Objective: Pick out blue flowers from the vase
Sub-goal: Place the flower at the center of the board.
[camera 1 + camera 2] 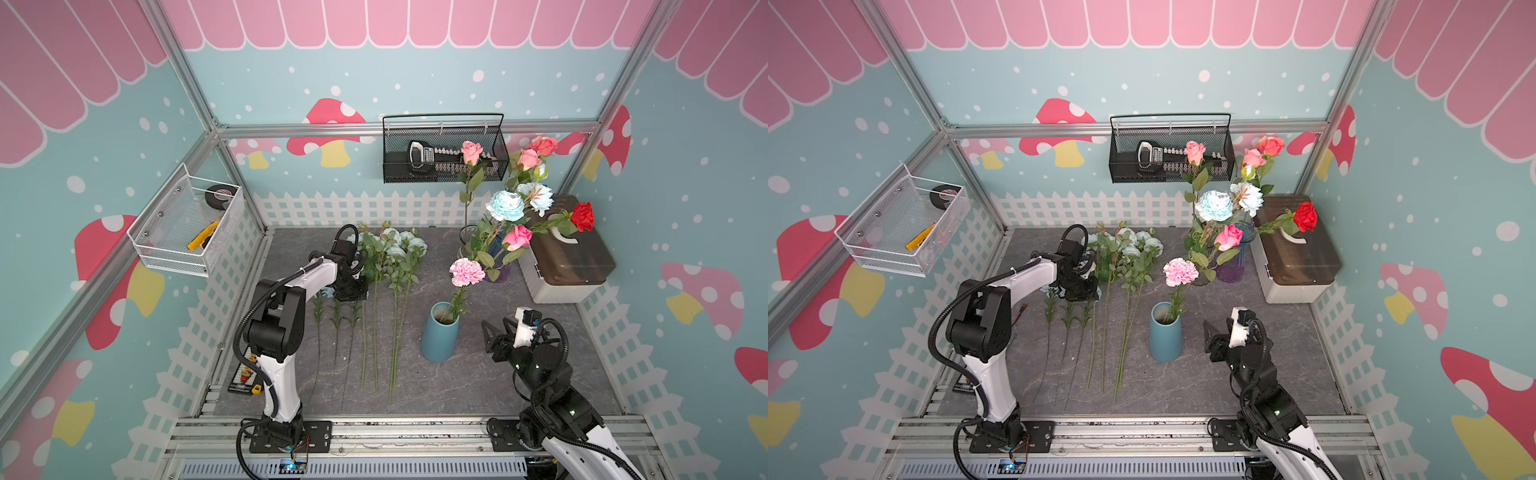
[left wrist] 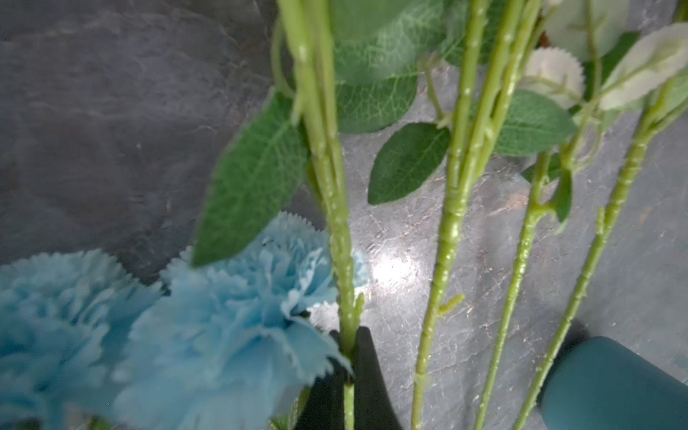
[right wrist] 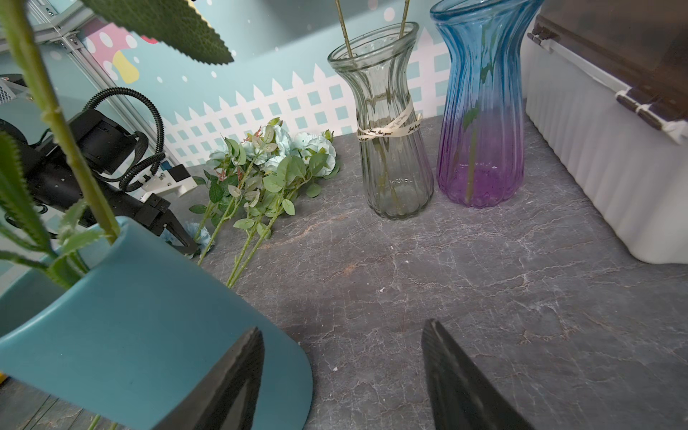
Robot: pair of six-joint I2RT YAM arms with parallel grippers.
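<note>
Gripping a leafy green stem (image 2: 337,223), the left gripper (image 2: 349,337) was clenched shut on it, low over the grey marbled tabletop (image 2: 111,111). The stem seemed to belong to one of the blue flowers, though its head was out of the wrist view. Frilly blue carnations (image 2: 231,316) lay right beside the jaws, so close that petals seemed to touch the stem. In both top views the left arm reached over a row of blue flowers (image 1: 390,249) (image 1: 1129,245) laid side by side on the table. The right gripper (image 3: 342,327) hung released and empty, just beside a teal vase (image 3: 149,316) that held only a pink carnation (image 1: 467,272). Two more pale-blue blooms (image 1: 505,206) stood among roses (image 1: 519,237) in the glass vases (image 3: 387,130) at the back; which vase held them could not be told. The step in hand looked like setting the held flower down with the others. To do it well, the stem needed lowering until it lay flat and parallel to its neighbours. The jaws then needed opening fully and lifting straight up, since a sideways pull would likely snag carnation petals or drag the light stems askew.
</note>
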